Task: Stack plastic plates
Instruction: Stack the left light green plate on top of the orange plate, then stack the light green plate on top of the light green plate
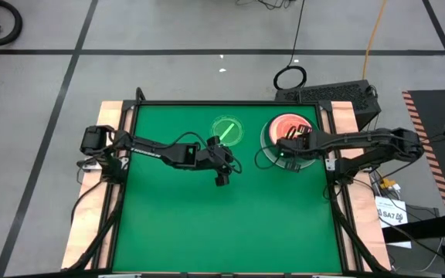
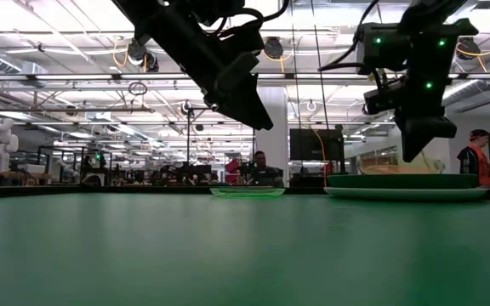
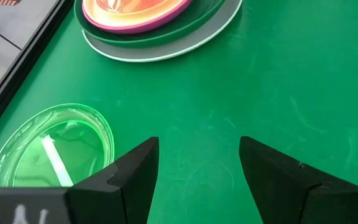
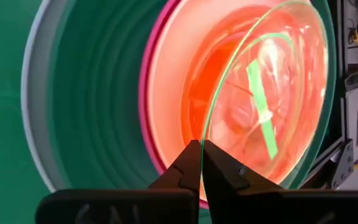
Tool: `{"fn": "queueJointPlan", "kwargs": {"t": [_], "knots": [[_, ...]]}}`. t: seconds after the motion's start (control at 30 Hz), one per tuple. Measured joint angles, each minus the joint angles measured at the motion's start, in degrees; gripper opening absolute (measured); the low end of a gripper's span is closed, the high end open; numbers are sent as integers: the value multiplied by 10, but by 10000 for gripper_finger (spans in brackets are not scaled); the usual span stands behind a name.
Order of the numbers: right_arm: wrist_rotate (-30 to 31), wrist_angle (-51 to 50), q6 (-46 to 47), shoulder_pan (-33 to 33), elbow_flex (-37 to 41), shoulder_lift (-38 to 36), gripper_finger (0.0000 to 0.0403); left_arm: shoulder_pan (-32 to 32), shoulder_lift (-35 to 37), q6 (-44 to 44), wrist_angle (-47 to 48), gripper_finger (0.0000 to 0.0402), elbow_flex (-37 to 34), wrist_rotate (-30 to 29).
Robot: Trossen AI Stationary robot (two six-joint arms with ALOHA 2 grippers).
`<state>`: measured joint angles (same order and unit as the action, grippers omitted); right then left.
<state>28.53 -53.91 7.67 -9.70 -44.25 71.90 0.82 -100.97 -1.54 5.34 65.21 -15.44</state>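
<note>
At the table's far right stands a stack of plastic plates (image 1: 267, 133): pale blue (image 4: 33, 106) at the bottom, then dark green (image 4: 86, 93), magenta (image 4: 143, 93) and pinkish ones (image 4: 179, 68) inside. My right gripper (image 1: 284, 148) hangs over the stack, shut on a small translucent green striped plate (image 4: 272, 81). Another small green plate (image 1: 227, 130) lies flat on the table at the far middle. My left gripper (image 1: 224, 171) hovers open near it, above the table, with nothing between its fingers (image 3: 135, 180). My right gripper pinches the small green plate by its rim (image 4: 205, 134) between the two shut fingertips. The fingers slant down from above, from the table's right side. The plate sits tilted over the stack; whether its far rim rests on the stack I cannot tell.
Green mat (image 1: 230, 224) covers the table, bare toward the near edge. A black frame (image 1: 130, 154) edges the mat. A dark box (image 1: 331, 94) sits beyond the table's far right corner.
</note>
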Motion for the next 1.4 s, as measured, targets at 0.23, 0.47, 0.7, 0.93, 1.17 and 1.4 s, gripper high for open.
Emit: {"fn": "queueJointPlan", "kwargs": {"t": [0.23,0.47,0.7,0.93,1.17,1.4], "knots": [[1,22,3,-1,0,0,55,0,0,0,0,230,0,0],[4,31,50,10,-13,-7,106,0,0,0,1,230,0,2],[1,48,115,83,-30,-58,113,0,0,4,6,230,0,7],[0,117,148,189,-30,-77,114,-1,0,17,6,230,0,8],[1,188,137,268,-30,-47,114,-1,0,17,16,230,0,8],[0,240,114,315,-5,-11,114,-1,0,53,50,230,0,10]]}}
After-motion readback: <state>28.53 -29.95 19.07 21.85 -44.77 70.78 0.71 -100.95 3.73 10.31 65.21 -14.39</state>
